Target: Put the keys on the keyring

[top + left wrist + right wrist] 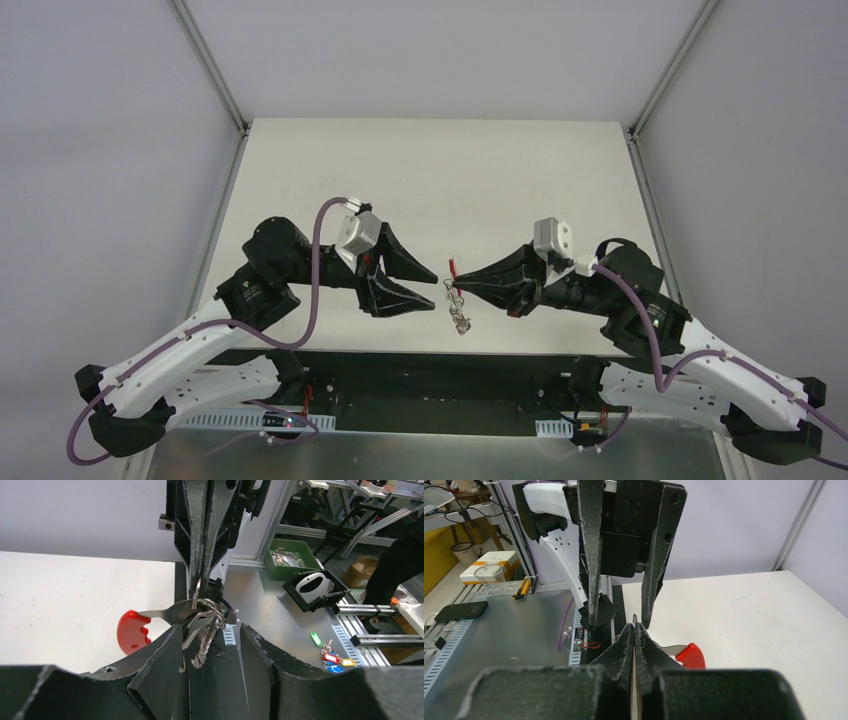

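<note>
Keyring is hanging above the table, pinched in the closed jaws of the right gripper. Its red crescent piece is projecting sideways. Keys are dangling beneath. Left gripper is standing with jaws parted, the bunch just beyond its 2 fingertips, ungripped.

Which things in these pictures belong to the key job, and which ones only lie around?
For the job: keyring with red piece, held by the shut right gripper; keys hanging below it; left gripper, open.

Lying about: green bin, black tray, coloured key tags, black phone, all on the metal bench.
</note>
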You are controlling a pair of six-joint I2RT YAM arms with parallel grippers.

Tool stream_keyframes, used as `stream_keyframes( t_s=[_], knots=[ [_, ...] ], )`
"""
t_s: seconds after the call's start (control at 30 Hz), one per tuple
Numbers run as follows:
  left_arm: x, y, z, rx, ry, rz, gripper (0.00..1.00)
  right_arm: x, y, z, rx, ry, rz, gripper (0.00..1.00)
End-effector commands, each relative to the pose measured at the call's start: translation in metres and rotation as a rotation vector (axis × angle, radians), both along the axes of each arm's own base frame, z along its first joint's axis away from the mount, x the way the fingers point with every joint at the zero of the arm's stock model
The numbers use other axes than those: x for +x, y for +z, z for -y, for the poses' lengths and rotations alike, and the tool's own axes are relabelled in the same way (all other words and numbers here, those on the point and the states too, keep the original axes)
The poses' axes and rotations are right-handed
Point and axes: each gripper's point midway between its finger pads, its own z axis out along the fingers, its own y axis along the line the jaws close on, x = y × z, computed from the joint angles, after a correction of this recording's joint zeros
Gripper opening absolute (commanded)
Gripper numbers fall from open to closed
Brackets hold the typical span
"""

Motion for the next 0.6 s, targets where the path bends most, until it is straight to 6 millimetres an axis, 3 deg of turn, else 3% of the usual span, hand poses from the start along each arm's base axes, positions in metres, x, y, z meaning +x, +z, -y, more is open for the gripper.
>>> stream_keyframes(
  t_s=[0.0, 0.57],
  knots=[
    [0.002, 0.015, 0.003, -0.049, 0.010, 0.045, 0.45, -0.011, 0.032, 0.008, 0.106, 0.035, 0.042, 0.00],
    [0.008, 0.021, 0.013, -0.092, 0.000, 0.036, 0.41, -0.008, 0.024, 0.008, 0.096, 0.014, 0.033, 0.00]
  ],
)
